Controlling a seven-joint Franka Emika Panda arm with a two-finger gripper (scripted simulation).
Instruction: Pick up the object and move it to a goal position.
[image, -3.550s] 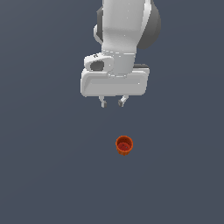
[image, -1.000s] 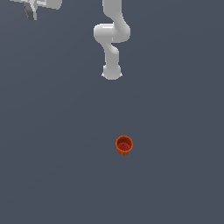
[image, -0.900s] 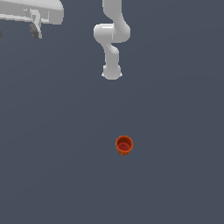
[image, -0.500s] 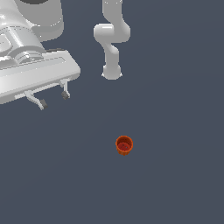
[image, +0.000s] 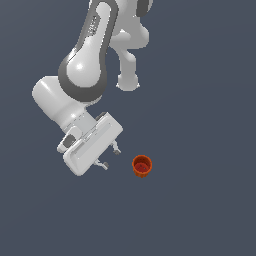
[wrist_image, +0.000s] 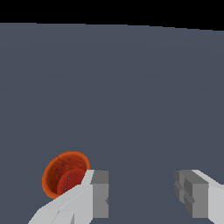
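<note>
A small round orange-red cup (image: 142, 166) with a thick rim and a darker red hollow stands upright on the flat, matte grey-blue floor (image: 200, 200). The glossy white gripper (image: 110, 157), blocky and tilted, hangs near it on the exterior view's left. Its square grey-tipped fingers (wrist_image: 99, 193) are spread wide with nothing between them, the cup lying outside the gap.

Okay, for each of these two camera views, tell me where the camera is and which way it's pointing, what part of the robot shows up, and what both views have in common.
Exterior view: sits off the arm, high up, looking steeply down on the grey floor; shows the white arm, its open gripper and the orange-red cup beside it.
Wrist view: rides on the wrist, looking past the two fingers at the floor; the cup lies outside the gap, partly behind one finger.
Shared: the cup, the gripper's fingers, the floor.
</note>
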